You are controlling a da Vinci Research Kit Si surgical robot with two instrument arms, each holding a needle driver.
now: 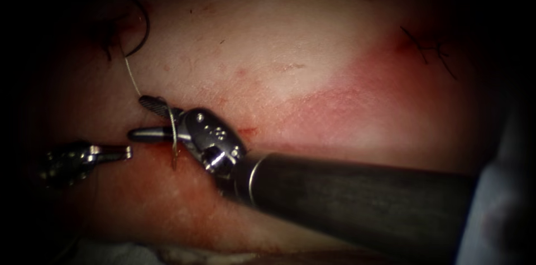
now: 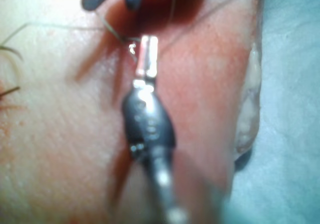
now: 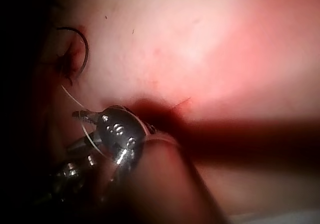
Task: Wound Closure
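Right tool (image 1: 139, 117) jaws parted around thread (image 1: 173, 131); left tool (image 1: 120, 153) closed, seemingly holding thread at its tip.

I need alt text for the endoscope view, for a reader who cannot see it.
The right tool, entering from the right, has its jaws open with thread draped across them. The left tool sits close by at the left, jaws shut. The curved needle lies at the upper left on the tissue.
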